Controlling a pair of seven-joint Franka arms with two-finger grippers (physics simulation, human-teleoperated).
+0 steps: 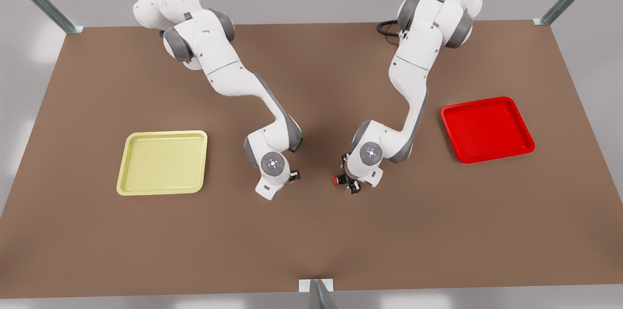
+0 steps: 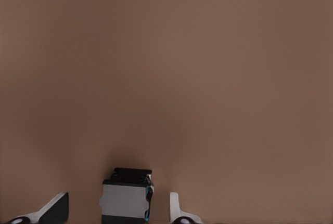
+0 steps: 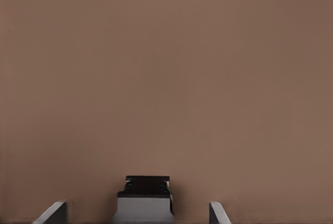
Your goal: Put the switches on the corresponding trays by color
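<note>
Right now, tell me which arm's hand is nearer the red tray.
Own side unclear. Front view's right arm: its hand hangs between the red tray and the other hand, which sits farther off, nearer the yellow tray.

Front view: set high, opposite the arm bases, angled steeply down over the whole brown counter [image 1: 311,231], far enough to take in both trays and both arms. Left wrist view: mounted just behind the left hand [image 2: 118,208], very low and close, aimed down at the bare counter [image 2: 166,78]. Right wrist view: same mounting behind the right hand [image 3: 138,213], equally near the counter [image 3: 166,78]. Shared among all three: the central patch of counter between the trays.
</note>
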